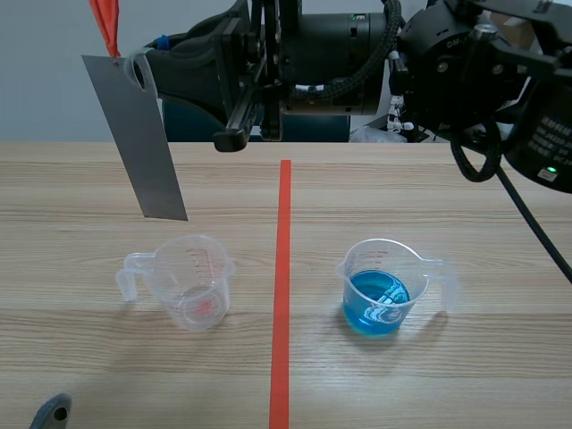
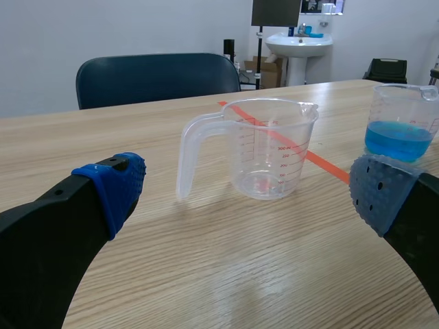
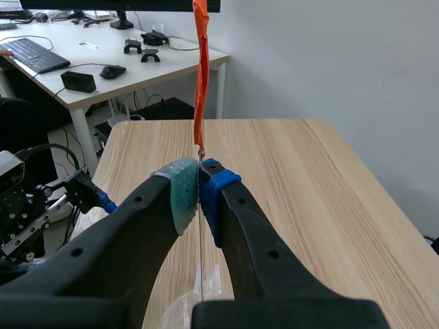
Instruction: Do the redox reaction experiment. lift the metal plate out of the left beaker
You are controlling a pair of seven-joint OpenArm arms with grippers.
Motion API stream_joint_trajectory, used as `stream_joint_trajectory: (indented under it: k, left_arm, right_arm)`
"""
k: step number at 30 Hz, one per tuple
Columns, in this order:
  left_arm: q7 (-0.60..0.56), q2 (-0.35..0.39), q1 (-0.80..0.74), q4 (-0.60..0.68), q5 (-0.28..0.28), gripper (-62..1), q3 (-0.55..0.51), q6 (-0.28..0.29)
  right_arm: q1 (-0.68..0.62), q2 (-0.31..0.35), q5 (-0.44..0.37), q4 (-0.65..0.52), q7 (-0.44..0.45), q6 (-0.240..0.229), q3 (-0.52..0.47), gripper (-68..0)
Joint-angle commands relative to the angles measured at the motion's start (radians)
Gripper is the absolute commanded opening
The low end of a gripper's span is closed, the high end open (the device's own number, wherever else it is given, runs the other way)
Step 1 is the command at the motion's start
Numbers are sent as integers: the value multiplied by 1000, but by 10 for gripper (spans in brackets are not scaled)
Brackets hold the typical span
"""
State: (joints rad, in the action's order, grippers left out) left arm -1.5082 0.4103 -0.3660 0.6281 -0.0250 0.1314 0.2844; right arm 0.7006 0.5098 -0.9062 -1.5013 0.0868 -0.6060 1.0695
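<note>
The grey metal plate (image 1: 138, 143) hangs tilted in the air above and behind the left beaker (image 1: 192, 281), fully out of it, with an orange ribbon (image 1: 105, 25) at its top. My right gripper (image 1: 134, 67), reaching across from the right, is shut on the plate's upper end. In the right wrist view the plate (image 3: 200, 240) shows edge-on between the right gripper's (image 3: 199, 185) pads, the ribbon (image 3: 199, 75) rising above. My left gripper (image 2: 247, 190) is open, low over the table, with the clear left beaker (image 2: 271, 147) standing ahead of it.
A second beaker (image 1: 382, 286) with blue liquid stands right of the orange-red tape line (image 1: 282, 286); it shows beside the left gripper's far finger (image 2: 403, 123). A blue chair (image 2: 158, 79) is beyond the table's far edge. A desk with a keyboard (image 3: 34, 55) lies past the table.
</note>
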Motion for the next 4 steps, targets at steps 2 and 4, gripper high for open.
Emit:
stream_joint_trajectory:
  k: [2,4]
  left_arm:
    - [-46,6,-2,8,6,14,-5,-2]
    - [-46,6,-2,8,6,14,-5,-2]
  right_arm:
    - [26,0,-15,-18,13,4,-18,-669]
    - [26,0,-15,-18,12,4,-18,-669]
